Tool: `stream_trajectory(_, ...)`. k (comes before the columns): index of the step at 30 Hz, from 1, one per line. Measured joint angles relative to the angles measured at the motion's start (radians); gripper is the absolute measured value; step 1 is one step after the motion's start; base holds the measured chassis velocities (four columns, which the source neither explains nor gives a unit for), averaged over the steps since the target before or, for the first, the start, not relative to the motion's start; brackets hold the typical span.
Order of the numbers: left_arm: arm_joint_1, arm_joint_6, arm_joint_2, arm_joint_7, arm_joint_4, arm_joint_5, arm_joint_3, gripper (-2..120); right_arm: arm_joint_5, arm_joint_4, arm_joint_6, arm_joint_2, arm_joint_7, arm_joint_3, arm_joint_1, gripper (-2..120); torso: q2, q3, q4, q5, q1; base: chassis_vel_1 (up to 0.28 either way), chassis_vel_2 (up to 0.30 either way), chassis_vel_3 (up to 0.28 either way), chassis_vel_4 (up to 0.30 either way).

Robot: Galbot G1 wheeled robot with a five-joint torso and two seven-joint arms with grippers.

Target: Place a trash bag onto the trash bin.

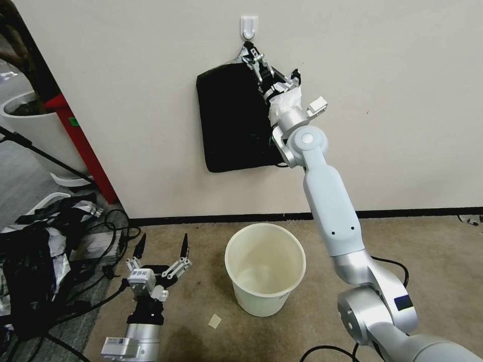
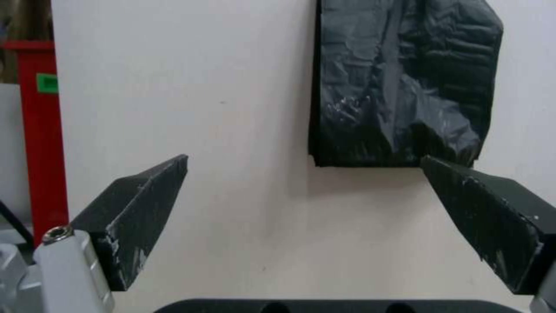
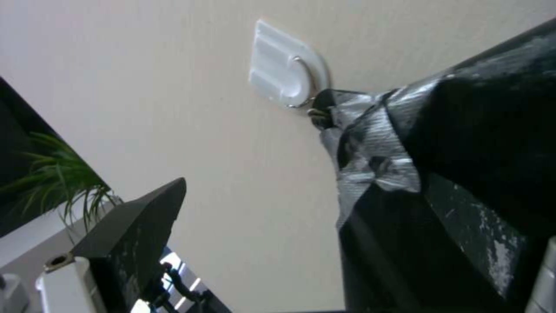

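Take the wall hook (image 1: 249,26) as your landmark. Your right gripper (image 1: 253,54) is raised to just below it, at the top corner of the black pad of bags (image 1: 231,120) that hangs from the hook. In the right wrist view its fingers stand apart: one is clear in front of the bare wall, the other lies against the pad's taped corner, and nothing is clamped between them yet.

The trash bin (image 1: 265,267) stands on the floor well below the hook, unlined. No single trash bag is separated out; it is presumably a layer of that pad.

Your left gripper (image 1: 162,246) waits low, beside the bin, fingers spread wide.

You're at the picking step. Next, pinch only the outermost film, not the whole stack, and peel it gently.
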Motion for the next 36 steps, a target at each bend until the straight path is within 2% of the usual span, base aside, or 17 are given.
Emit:
stream_trajectory(11,0.017,-0.004,-0.008,0.0,-0.005,0.004,0.005,100,-0.005,-0.035,-0.022,-0.015,-0.056,-0.009,0.03,100,0.0,0.0,0.0,0.0001,0.0,0.0,0.0,0.0,0.0)
stream_trajectory(18,0.037,-0.025,-0.026,0.0,-0.005,0.071,0.034,100,-0.019,-0.075,-0.025,-0.021,-0.078,-0.016,0.046,97,0.0,0.0,0.0001,0.0,0.0,0.0,0.0,0.0,0.0)
stream_trajectory(25,0.037,-0.026,-0.03,0.0,-0.013,0.08,0.04,100,-0.023,-0.08,-0.026,-0.028,-0.095,-0.015,0.053,88,0.0,0.0,0.0,0.0,0.0,0.0,0.0,0.0,0.0)
stream_trajectory(27,0.036,-0.025,-0.025,0.0,-0.017,0.077,0.039,100,-0.03,-0.088,-0.026,-0.026,-0.101,-0.015,0.06,82,0.0,0.0,0.0,0.0001,0.0,0.0,0.0,0.0,0.0)
stream_trajectory(32,0.036,-0.025,-0.021,0.0,-0.017,0.077,0.039,100,-0.039,-0.11,-0.026,-0.023,-0.109,-0.016,0.07,80,0.0,0.0,0.0,0.0,0.0,0.0,0.0,0.0,0.0)
stream_trajectory(33,0.038,-0.027,-0.019,0.002,-0.012,0.078,0.04,100,-0.049,-0.12,-0.023,-0.024,-0.115,-0.021,0.073,75,0.0,0.0,0.0,0.0,0.0,0.0,0.0,0.0,0.0)
stream_trajectory(35,0.039,-0.028,-0.018,0.003,-0.01,0.078,0.04,100,-0.053,-0.125,-0.022,-0.024,-0.117,-0.023,0.075,73,0.0,0.0,0.0,0.0,0.0,0.0,0.0,0.0,0.0)
stream_trajectory(36,0.041,-0.03,-0.017,0.004,-0.006,0.08,0.043,100,-0.058,-0.134,-0.02,-0.024,-0.119,-0.024,0.078,67,0.0,0.0,0.0,0.0,0.0,0.0,0.0,0.0,0.0)
